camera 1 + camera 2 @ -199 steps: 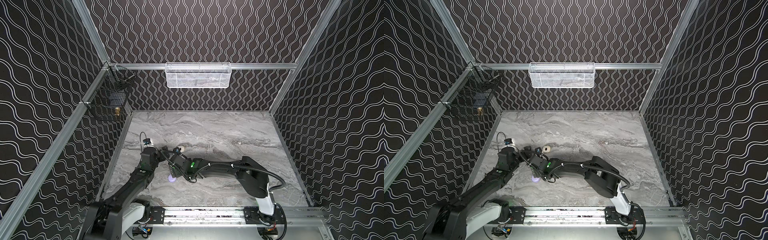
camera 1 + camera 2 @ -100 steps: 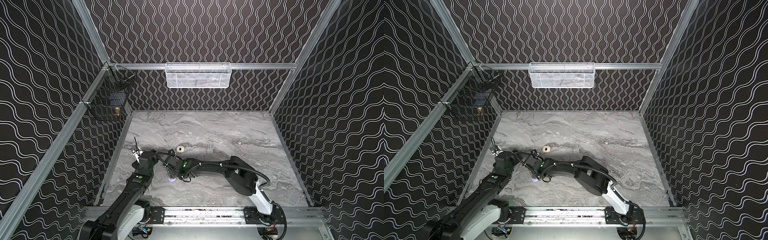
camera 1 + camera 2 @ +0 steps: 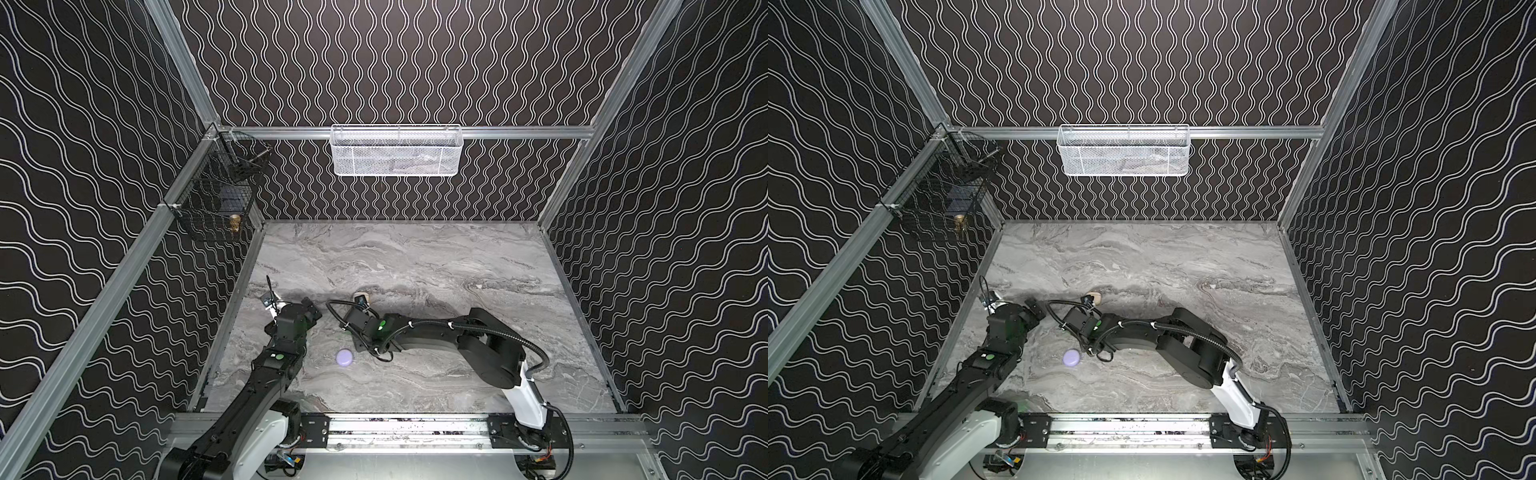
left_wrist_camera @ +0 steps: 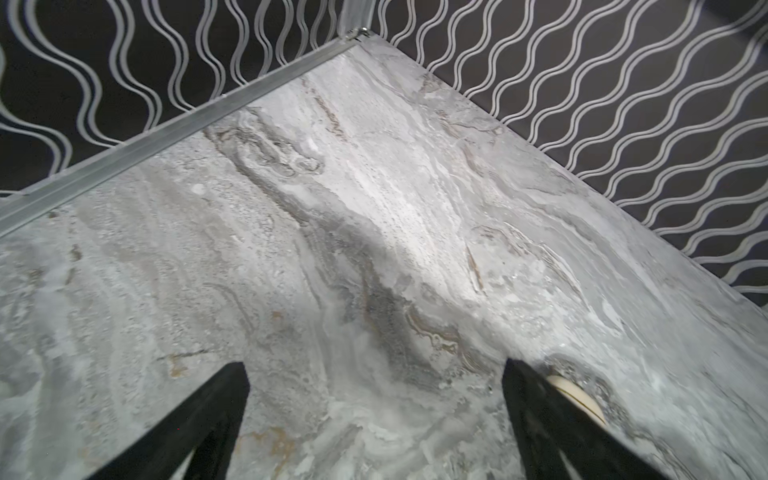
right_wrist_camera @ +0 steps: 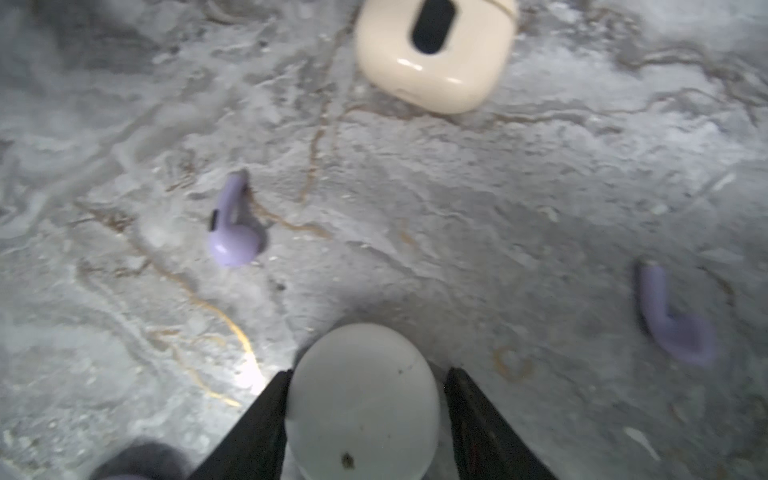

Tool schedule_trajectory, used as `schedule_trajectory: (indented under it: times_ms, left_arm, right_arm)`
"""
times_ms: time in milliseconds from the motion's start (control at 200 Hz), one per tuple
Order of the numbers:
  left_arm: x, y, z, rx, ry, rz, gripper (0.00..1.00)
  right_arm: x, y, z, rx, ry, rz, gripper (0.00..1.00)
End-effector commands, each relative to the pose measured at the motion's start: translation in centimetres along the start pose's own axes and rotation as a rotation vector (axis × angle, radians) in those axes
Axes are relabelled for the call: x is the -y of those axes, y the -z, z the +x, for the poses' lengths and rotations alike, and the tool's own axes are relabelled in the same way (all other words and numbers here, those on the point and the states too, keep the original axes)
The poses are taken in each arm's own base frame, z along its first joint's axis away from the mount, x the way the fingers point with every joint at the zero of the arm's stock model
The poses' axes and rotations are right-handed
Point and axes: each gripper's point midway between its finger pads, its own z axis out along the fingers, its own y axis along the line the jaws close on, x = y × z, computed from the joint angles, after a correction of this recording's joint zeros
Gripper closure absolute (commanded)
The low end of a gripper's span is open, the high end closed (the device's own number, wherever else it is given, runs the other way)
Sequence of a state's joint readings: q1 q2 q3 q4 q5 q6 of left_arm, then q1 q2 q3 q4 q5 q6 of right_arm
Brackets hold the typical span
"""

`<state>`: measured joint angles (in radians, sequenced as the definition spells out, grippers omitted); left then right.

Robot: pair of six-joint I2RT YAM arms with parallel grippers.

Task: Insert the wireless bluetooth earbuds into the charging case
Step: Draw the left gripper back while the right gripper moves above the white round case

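Observation:
In the right wrist view a white oval charging case [image 5: 361,399] lies between the fingers of my right gripper [image 5: 370,374]. One finger touches it and the other stands a narrow gap off, so the gripper is open. Two pale lavender earbuds [image 5: 232,237] [image 5: 673,328] lie loose on the marble ahead of it. A cream charging case [image 5: 432,54] with a dark oval hole sits farther on. In both top views a closed round lavender case [image 3: 345,357] [image 3: 1071,358] rests near the right wrist. My left gripper [image 4: 374,415] [image 3: 309,309] is open and holds nothing.
The cream case [image 3: 360,297] [image 4: 577,395] sits just beyond the right gripper [image 3: 357,309] and shows beside one left finger. A black wire basket [image 3: 216,199] hangs on the left wall, a white mesh basket [image 3: 397,151] on the back wall. The left wall rail [image 4: 166,137] runs close by.
The left arm has drawn back a little from the right gripper toward the left wall. The right gripper has shifted slightly near the cream case.

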<state>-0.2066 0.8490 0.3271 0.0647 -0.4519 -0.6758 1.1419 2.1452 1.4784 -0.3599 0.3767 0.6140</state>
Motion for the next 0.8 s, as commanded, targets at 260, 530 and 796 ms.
schedule_trajectory:
  times_ms: [260, 530, 796]
  left_arm:
    - [2.3, -0.2, -0.3, -0.016, -0.034, 0.103, 0.02]
    - [2.7, -0.2, -0.2, -0.022, -0.041, 0.122, 0.01]
    - [2.7, -0.2, -0.2, -0.021, -0.037, 0.125, 0.01]
  right_arm:
    - [-1.0, 1.0, -0.4, 0.004, -0.081, -0.091, 0.23]
    - [-2.2, 1.0, 0.4, -0.015, -0.075, -0.123, 0.23]
    - [-4.1, 3.0, 1.7, 0.015, -0.081, -0.169, 0.25]
